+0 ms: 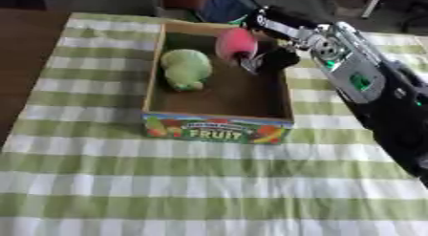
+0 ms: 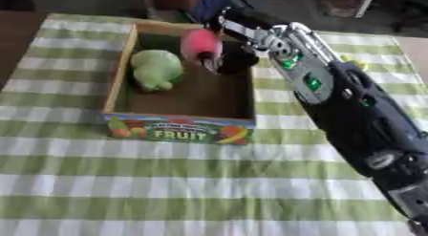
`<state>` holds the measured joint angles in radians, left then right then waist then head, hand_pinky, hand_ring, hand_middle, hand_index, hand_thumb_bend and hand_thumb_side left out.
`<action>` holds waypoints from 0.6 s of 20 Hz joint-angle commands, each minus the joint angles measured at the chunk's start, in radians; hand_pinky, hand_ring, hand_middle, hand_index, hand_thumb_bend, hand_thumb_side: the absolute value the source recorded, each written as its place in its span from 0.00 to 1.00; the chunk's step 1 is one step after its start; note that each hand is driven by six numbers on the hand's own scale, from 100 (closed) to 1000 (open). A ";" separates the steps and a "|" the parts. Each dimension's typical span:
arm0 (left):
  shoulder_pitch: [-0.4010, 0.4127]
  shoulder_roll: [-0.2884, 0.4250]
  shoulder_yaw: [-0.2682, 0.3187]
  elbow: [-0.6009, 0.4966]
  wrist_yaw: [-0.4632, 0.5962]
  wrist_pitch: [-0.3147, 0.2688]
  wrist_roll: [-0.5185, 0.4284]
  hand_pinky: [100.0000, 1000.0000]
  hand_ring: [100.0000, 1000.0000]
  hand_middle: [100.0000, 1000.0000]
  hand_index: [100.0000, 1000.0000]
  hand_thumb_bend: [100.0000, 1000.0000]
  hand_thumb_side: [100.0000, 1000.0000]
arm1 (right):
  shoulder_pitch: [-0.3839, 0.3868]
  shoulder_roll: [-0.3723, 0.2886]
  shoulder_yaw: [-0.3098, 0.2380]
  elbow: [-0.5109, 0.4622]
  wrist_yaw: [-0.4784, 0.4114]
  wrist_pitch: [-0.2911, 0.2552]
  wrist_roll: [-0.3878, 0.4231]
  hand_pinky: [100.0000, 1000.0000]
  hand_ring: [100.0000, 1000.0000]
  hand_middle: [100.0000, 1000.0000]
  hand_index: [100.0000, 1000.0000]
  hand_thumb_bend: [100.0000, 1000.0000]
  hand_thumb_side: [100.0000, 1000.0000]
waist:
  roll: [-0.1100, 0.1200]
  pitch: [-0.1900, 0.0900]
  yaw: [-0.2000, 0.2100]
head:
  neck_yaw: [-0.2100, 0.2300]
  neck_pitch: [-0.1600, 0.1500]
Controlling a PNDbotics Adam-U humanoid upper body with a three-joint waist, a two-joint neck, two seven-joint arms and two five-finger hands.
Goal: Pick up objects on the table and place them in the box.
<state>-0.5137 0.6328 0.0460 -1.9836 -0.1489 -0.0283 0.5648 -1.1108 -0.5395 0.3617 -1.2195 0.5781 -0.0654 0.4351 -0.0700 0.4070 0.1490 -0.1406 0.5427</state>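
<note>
A wooden box point(image 1: 152, 82) with a "FRUIT" label on its front stands on the checked cloth. A green fruit-shaped object point(image 1: 186, 69) lies in its left half. My right hand point(image 1: 272, 58) reaches in from the right over the box's far right corner, fingers curled round a pink-red round object point(image 1: 236, 43) held above the inside of the box. The left hand shows in neither view.
The table carries a green-and-white checked cloth point(image 1: 209, 182), with wide open room in front of the box. A bare brown table edge point(image 1: 21, 63) runs along the left. My right arm point(image 2: 351, 115) crosses the right side. Dark items lie beyond the far edge.
</note>
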 commanded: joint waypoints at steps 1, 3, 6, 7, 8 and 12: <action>-0.018 0.017 0.003 -0.016 0.004 -0.002 -0.005 0.49 0.76 0.77 0.94 0.00 0.91 | -0.031 0.005 -0.001 0.032 0.022 -0.024 0.029 0.82 0.79 0.58 0.67 0.00 0.29 | 0.004 -0.020 0.002 | -0.003 -0.015; -0.020 0.016 0.002 -0.016 0.004 -0.002 -0.007 0.49 0.76 0.77 0.94 0.00 0.91 | -0.037 0.017 -0.001 0.061 0.041 -0.042 0.055 0.83 0.81 0.59 0.68 0.00 0.28 | 0.002 -0.019 0.004 | -0.007 -0.013; -0.023 0.016 0.001 -0.016 0.004 -0.003 -0.008 0.49 0.76 0.77 0.94 0.00 0.91 | -0.045 0.032 -0.009 0.106 0.077 -0.074 0.097 0.84 0.82 0.64 0.72 0.00 0.24 | 0.000 -0.018 0.006 | -0.017 -0.002; -0.023 0.016 0.001 -0.016 0.004 -0.003 -0.008 0.49 0.76 0.77 0.94 0.00 0.91 | -0.049 0.036 -0.015 0.119 0.089 -0.083 0.110 0.84 0.82 0.65 0.73 0.00 0.23 | 0.000 -0.018 0.006 | -0.022 0.003; -0.023 0.016 0.002 -0.016 0.005 -0.003 -0.008 0.49 0.76 0.77 0.94 0.00 0.91 | -0.052 0.039 -0.022 0.129 0.101 -0.091 0.119 0.84 0.82 0.65 0.73 0.00 0.23 | 0.000 -0.018 0.006 | -0.026 0.006; -0.022 0.016 0.001 -0.016 0.005 -0.002 -0.007 0.49 0.76 0.77 0.94 0.00 0.91 | -0.059 0.047 -0.031 0.158 0.137 -0.123 0.144 0.87 0.88 0.77 0.82 0.00 0.25 | -0.002 -0.017 0.004 | -0.045 0.028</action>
<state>-0.5206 0.6326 0.0423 -1.9836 -0.1480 -0.0303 0.5595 -1.1431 -0.4798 0.3449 -1.0629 0.6988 -0.1775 0.5703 -0.0766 0.4109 0.1529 -0.1765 0.5624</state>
